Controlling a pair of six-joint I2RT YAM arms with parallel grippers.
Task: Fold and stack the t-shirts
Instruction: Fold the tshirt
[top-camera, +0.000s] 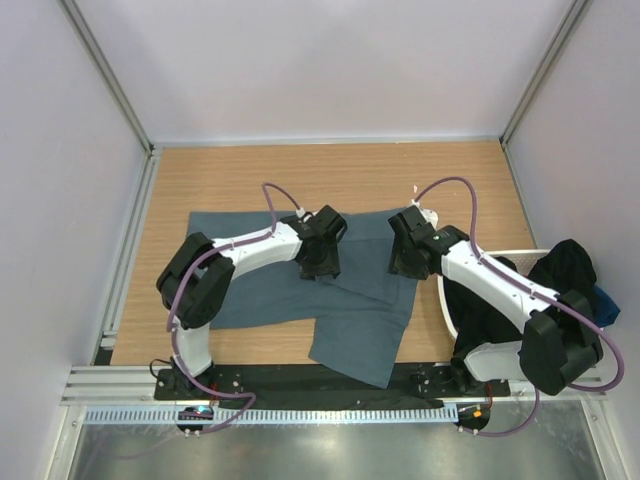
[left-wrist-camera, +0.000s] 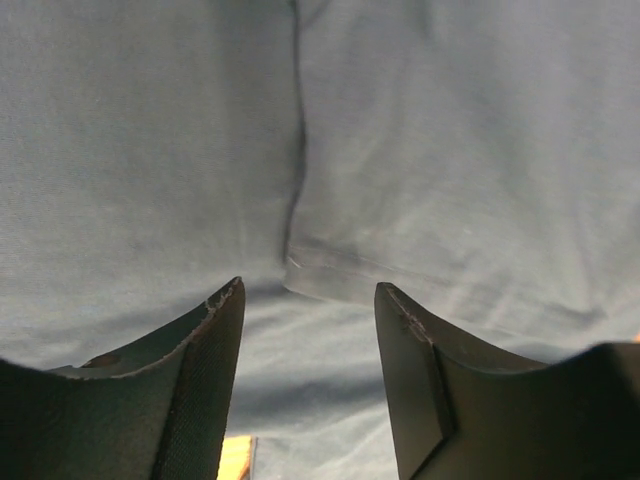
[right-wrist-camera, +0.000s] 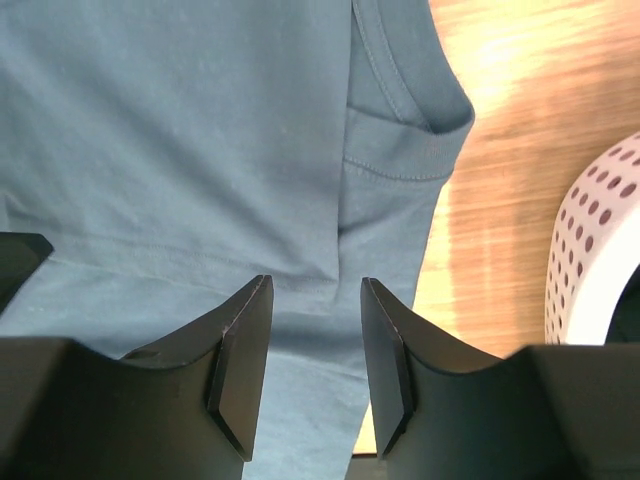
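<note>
A robotics lab cell is showing: plain white panels (top-camera: 320, 60) are enclosing a wooden table (top-camera: 330, 170), aluminium posts (top-camera: 108, 75) are framing its corners, and a slotted cable duct (top-camera: 320, 414) is lining the near edge.

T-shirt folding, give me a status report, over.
Both open: left gripper, right gripper, just above blue-grey shirt. Shirt spread on table, nothing gripped. White basket at right, apart from shirt.

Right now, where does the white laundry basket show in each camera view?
Top external: white laundry basket at the right, partly under the right arm.
Left wrist: not in view.
Right wrist: its perforated wall at the right edge.
Shared landmark: the blue-grey t-shirt, in all three views.
</note>
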